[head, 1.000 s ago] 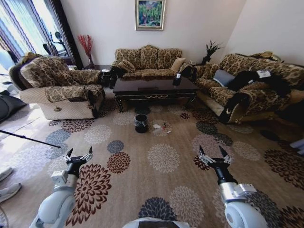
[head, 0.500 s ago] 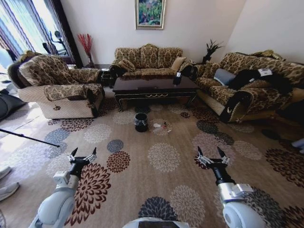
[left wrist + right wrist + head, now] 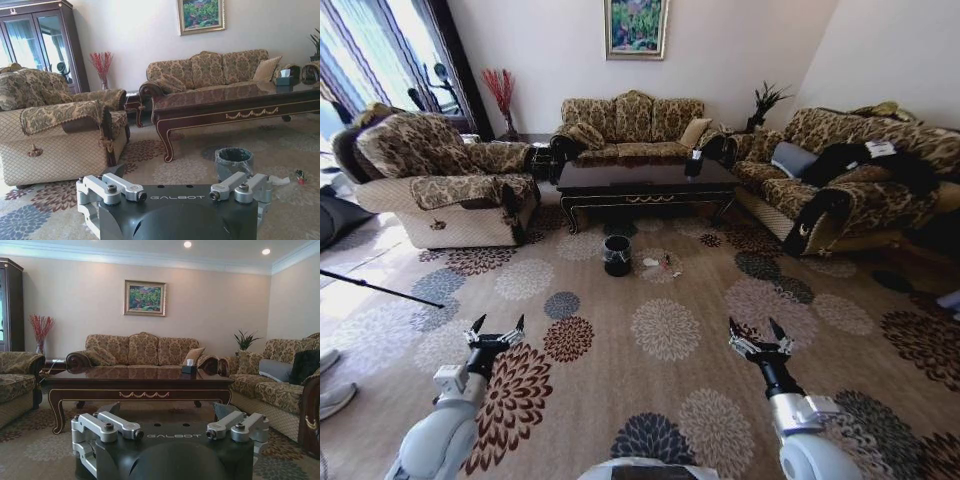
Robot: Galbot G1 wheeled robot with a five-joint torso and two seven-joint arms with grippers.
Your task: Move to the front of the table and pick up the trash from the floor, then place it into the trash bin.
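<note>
Both arms held low over the carpet (image 3: 660,400), left end effector (image 3: 494,328) and right end effector (image 3: 754,332) each with fingers spread and empty. Ahead, close together: trash bin (image 3: 616,255) before the table (image 3: 645,182), trash (image 3: 660,265) just beside the bin on the floor.

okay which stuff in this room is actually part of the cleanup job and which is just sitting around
Part of the job: the trash on the carpet, the trash bin beside it, the table behind them, and the open left gripper and right gripper held over the carpet.

Just there: sofa, armchair, tissue box, painting.
</note>
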